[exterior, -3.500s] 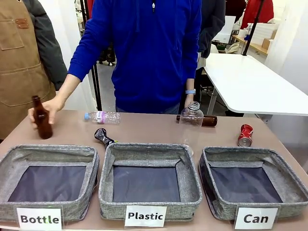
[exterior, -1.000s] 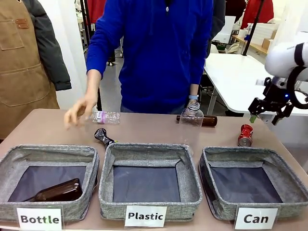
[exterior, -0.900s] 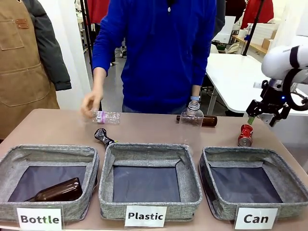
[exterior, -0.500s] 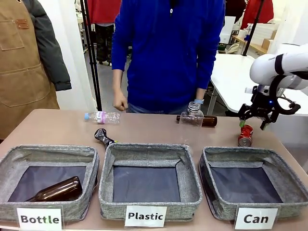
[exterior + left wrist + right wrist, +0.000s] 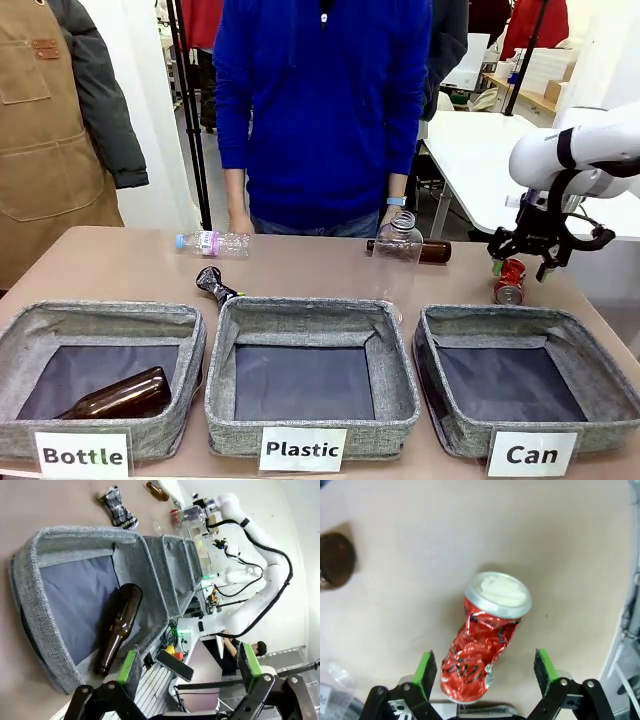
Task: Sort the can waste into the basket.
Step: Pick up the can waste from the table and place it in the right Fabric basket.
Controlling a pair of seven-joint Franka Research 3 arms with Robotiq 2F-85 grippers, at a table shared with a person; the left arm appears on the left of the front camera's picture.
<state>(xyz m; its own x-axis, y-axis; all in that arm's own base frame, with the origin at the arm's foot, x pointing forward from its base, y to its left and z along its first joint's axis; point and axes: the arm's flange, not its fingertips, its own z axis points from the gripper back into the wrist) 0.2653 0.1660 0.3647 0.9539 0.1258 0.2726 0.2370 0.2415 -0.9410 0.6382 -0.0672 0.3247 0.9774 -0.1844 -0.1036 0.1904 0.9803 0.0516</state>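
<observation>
Since neither can has reached the basket yet, I judge the sorting barely begun, with both pieces left to move.

At the table's left end my left gripper (image 5: 189,664) hangs wide open and holds nothing. It looks down on the bin marked "Bottle" (image 5: 100,312), where a brown bottle (image 5: 117,625) lies inside.

Further along, the dark can (image 5: 215,284) lies on the table behind the bins, just beyond the gap between the "Bottle" bin and the "Plastic" bin (image 5: 310,308). Nothing is near it, so that one waits untouched.

Toward the table's right edge the red can (image 5: 510,281) lies crushed on its side, just behind the far rim of the basket (image 5: 497,322) marked "Can". My right gripper (image 5: 520,266) is right over it. From the right wrist I see the red can (image 5: 485,645) lying lengthwise between my two green pads (image 5: 426,667), silver end pointing away. The jaws are spread wide, one pad on each side of the crumpled body with a gap on both sides, so I have no grip on it.

The basket itself stands at the table's near right corner, and its dark lining is bare. What remains, as I judge it, is to close on the red can, drop it there, then fetch the dark one.
</observation>
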